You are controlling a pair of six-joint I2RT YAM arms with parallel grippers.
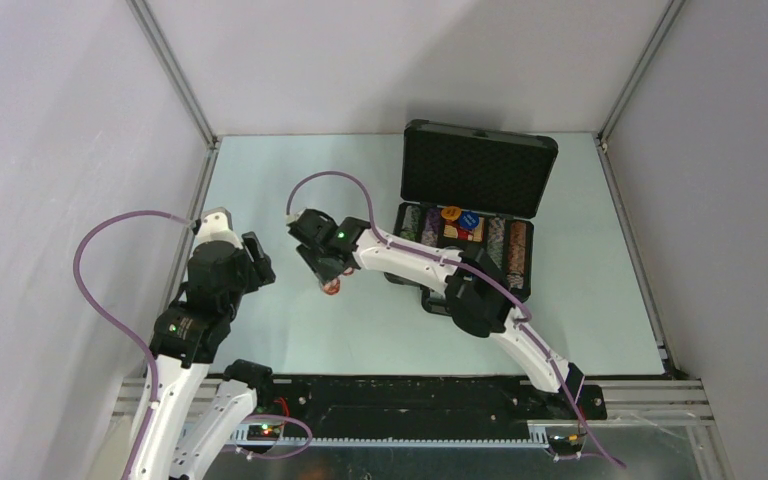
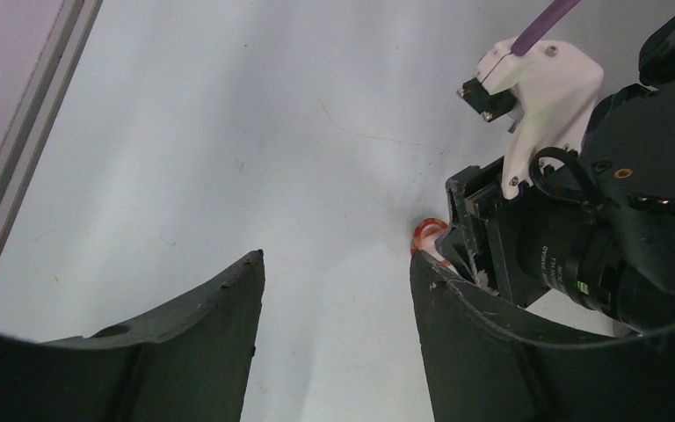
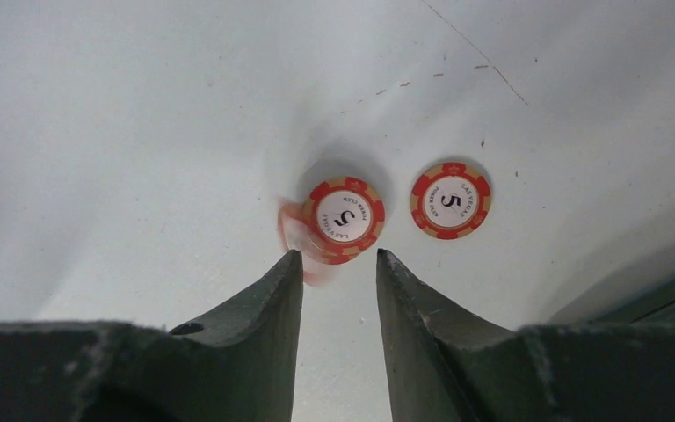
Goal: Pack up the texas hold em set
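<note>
Two red-white "5" chips (image 3: 344,217) (image 3: 450,200), "LAS VEGAS" lettering.

- Bright, even light falls from above; the pale table (image 1: 290,180) is evenly lit, with only faint shadows.
- Right wrist view: one red-white chip (image 3: 344,218) has a soft dark shadow and a blurred red smear beside it, while the second chip (image 3: 450,200) is sharp.
- Left wrist view: the near foreground is dark and soft.

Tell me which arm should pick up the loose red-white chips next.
Right: the right gripper, open, hangs just over one chip, another chip beside it. The left gripper, open and empty, sits off to the side.
</note>
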